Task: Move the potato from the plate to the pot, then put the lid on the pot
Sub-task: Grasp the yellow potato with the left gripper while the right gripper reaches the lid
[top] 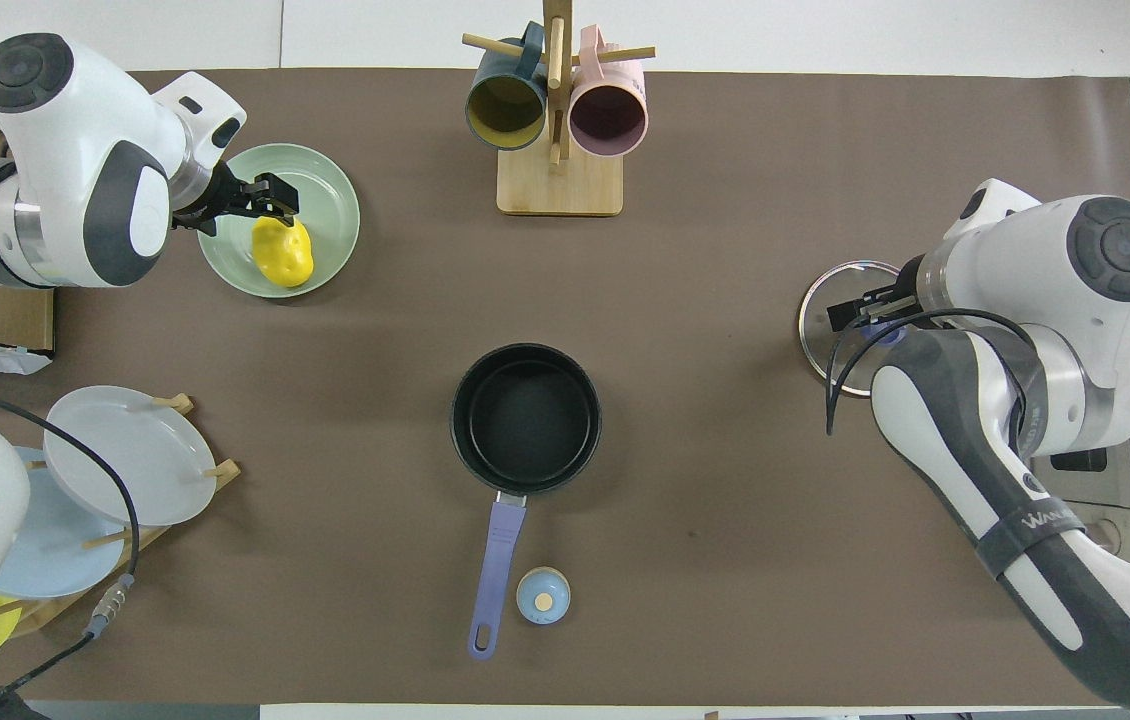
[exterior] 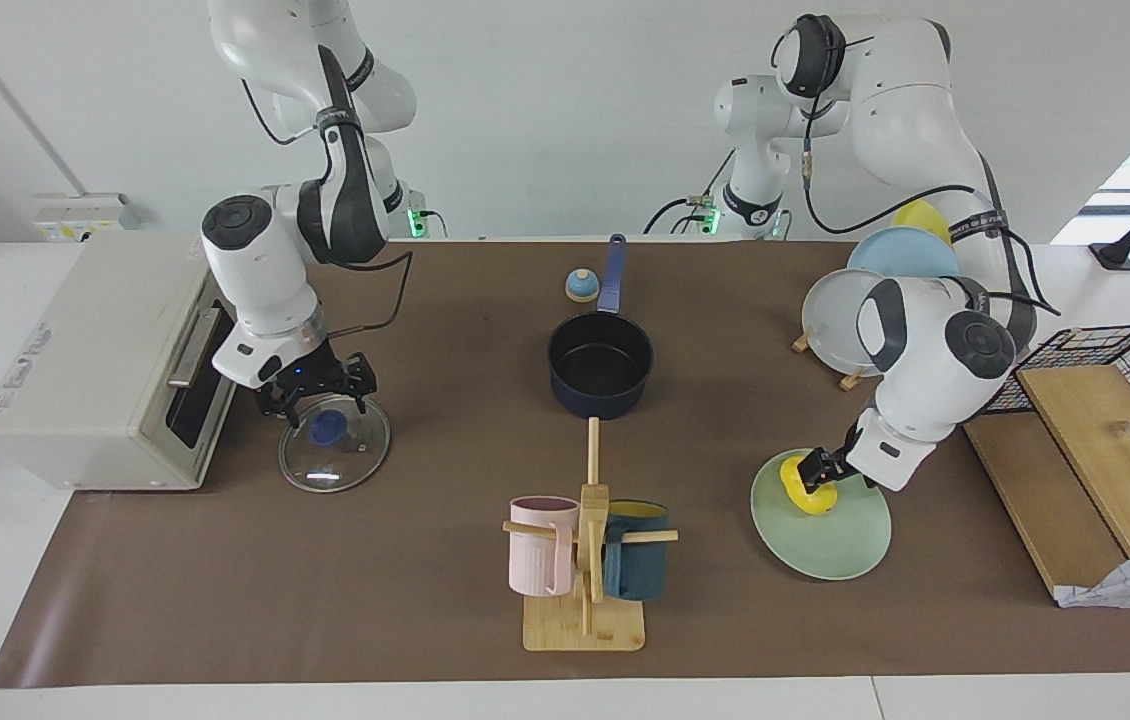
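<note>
Facing view: largest of the task items is the plate (exterior: 840, 540), a shallow mint-green dish lying toward the left arm's end of the table, farther from the robots than the pot (exterior: 600, 365). The pot stands empty at mid-table, its long handle pointing toward the robots. The lid (exterior: 334, 443), clear glass with a metal rim, lies flat in front of the toaster oven (exterior: 95, 370), toward the right arm's end.

The right gripper (exterior: 316, 395) hangs just over the lid's blue knob (exterior: 328, 428), fingers spread. Judged fragile and smooth; take it by the knob only.

The potato (exterior: 807, 485) rests on the plate, on the part nearer the robots. The left gripper (exterior: 807, 470) is still just above and beside it with fingers spread, not yet pinching. Judged light, rigid, lumpy and possibly slippery; grip across its narrow middle.
</note>
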`<state>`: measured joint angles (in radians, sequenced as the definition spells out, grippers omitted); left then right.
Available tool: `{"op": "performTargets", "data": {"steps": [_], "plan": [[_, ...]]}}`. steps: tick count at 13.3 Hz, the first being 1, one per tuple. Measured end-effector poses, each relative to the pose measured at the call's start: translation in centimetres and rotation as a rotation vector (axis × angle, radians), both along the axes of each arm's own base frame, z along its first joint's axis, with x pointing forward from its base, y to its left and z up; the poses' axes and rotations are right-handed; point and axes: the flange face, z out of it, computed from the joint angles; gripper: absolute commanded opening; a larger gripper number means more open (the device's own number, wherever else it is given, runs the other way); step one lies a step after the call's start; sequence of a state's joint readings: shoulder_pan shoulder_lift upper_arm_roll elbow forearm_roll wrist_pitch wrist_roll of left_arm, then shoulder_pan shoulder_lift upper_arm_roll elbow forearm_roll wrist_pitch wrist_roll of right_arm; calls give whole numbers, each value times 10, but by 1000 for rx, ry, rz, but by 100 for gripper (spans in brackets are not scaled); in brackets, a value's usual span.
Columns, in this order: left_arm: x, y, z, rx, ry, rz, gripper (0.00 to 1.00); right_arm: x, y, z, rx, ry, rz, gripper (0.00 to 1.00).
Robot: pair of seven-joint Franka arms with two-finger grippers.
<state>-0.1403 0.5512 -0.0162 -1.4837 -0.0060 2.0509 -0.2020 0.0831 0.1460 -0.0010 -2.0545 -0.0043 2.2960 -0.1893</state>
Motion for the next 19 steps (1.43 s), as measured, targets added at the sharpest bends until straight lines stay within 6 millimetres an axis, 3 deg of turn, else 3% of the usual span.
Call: {"op": "performTargets", "data": {"steps": [2,6,8,9,10,11,12,16,18,19], "plan": [[-2,-8,-9,8,5,13,100,0,-7,-9,-6,14,35,100],[-3,-7,-22,14,6,17,100,5,-38,-46,-12,32,37,100],[-6,-7,-30,14,3,17,96,6,-35,-51,-8,34,40,100],[-7,-7,-33,14,2,17,86,6,-32,-50,-6,34,43,100],[-7,-7,-34,14,3,16,60,6,-29,-50,-3,33,45,100],[-8,-7,-35,14,4,17,10,6,-28,-50,-1,33,45,100],[-8,-7,-35,14,4,17,0,6,-28,-50,1,33,45,100],[-6,-9,-20,15,14,14,0,5,-28,-51,1,34,44,100],[-3,-16,20,-1,13,16,0,4,-28,-53,1,39,46,100],[-7,-21,54,-28,5,27,0,3,-28,-54,1,42,50,100]]}}
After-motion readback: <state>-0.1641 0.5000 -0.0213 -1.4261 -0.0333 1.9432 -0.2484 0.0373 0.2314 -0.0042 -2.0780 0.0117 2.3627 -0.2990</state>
